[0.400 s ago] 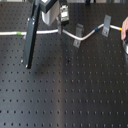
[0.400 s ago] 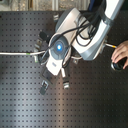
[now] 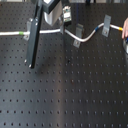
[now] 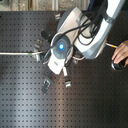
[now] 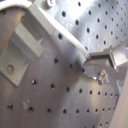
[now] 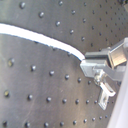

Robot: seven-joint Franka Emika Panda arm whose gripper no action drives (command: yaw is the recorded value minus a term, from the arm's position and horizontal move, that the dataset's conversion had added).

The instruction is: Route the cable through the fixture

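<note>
First exterior view: the cable (image 3: 50, 31) lay across the far side of the perforated table (image 3: 75, 95), running from the first exterior view's left edge, with a green-yellow band (image 3: 22, 34) near that end, under the gripper (image 3: 63, 31), then snaking past a small grey clip (image 3: 77, 35) to a taller bracket (image 3: 106, 25). The sag and curve between those two suggested a light, limp cord that would flop and whip unless held close to the fixture.

Second exterior view: the arm body blocked most of it; only the cable stretch (image 4: 17, 53) toward the second exterior view's left showed, lying straight. The fingers were not readable here.

First wrist view: the fingers (image 5: 102, 56) sat closed on the white cable (image 5: 75, 45), just beside a grey bracket (image 5: 25, 42).

Second wrist view: same pinch, the cable (image 6: 40, 38) leading off in a slack curve. The thin, smooth jacket likely slips; a grip near the working end is best.
</note>
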